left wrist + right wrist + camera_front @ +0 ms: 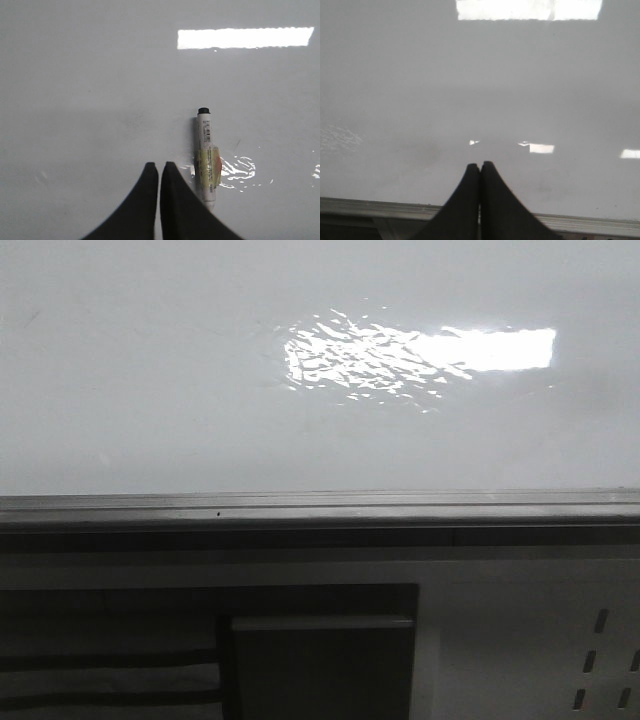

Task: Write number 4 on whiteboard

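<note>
Left gripper (159, 170): we see its fingers slightly apart, empty, just beside the marker (206, 152).
Marker: lies flat on the whiteboard (90, 90), dark tip pointing away from the fingers; we judge it light, stiff and smooth, likely to roll.
Hold: we would pinch the barrel at its yellowish tape band.
Writing: small barcode-like print, unreadable to us.
Number 4: none drawn yet.
Right gripper (480, 170): closed on nothing, above the whiteboard's grey rim (370, 206).
</note>
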{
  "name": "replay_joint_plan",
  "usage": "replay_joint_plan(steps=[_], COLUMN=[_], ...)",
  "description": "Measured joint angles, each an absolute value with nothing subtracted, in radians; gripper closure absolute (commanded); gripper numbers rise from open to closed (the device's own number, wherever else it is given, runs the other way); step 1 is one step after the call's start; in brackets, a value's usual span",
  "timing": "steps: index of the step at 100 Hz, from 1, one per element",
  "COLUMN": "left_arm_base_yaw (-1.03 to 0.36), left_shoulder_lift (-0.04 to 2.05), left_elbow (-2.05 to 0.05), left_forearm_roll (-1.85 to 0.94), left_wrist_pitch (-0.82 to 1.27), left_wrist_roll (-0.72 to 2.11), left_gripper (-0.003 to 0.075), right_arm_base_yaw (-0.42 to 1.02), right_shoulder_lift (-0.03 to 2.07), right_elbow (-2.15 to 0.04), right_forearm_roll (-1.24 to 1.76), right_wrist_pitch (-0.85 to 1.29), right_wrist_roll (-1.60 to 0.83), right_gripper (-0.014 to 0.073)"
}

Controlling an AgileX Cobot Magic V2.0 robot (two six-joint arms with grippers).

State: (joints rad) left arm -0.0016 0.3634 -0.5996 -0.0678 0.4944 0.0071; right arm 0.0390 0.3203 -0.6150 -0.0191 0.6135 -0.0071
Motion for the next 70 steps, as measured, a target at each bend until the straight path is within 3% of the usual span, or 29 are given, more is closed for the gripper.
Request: replay_joint_plan(steps=[13,20,29,35,44,70], left_arm_base_yaw=[-0.002,-0.002,0.005,0.009,0.012,0.012], left_shoulder_lift=[0.363,0.363,0.363,0.363,0.363,0.363], left_elbow=[-0.6,-0.6,-0.6,-0.6,-0.6,-0.6], left_forearm_roll=[-0.068,-0.068,-0.047,-0.031,-0.029,-0.042], left_wrist_pitch=[0.494,0.494,0.494,0.494,0.494,0.494], left_wrist_roll=[0.007,0.007,0.007,0.007,0.007,0.007], left_gripper=[0.074,0.0722,0.0573,0.044,0.0304,0.0282], right_arm_base_yaw=[0.039,0.039,0.039,0.039,0.039,0.039], right_shoulder_lift=[0.32,0.32,0.32,0.32,0.32,0.321], right_elbow=[-0.615,-0.615,-0.615,-0.617,-0.617,-0.617], right_forearm_roll=[-0.019,-0.019,-0.025,-0.043,-0.053,-0.053], right_wrist_pitch=[0.616,0.616,0.616,0.619,0.62,0.625], right_wrist_roll=[-0.007,-0.007,-0.007,-0.007,-0.007,-0.007], right_gripper=[0.0654,0.0603,0.044,0.0281,0.0139,0.0116])
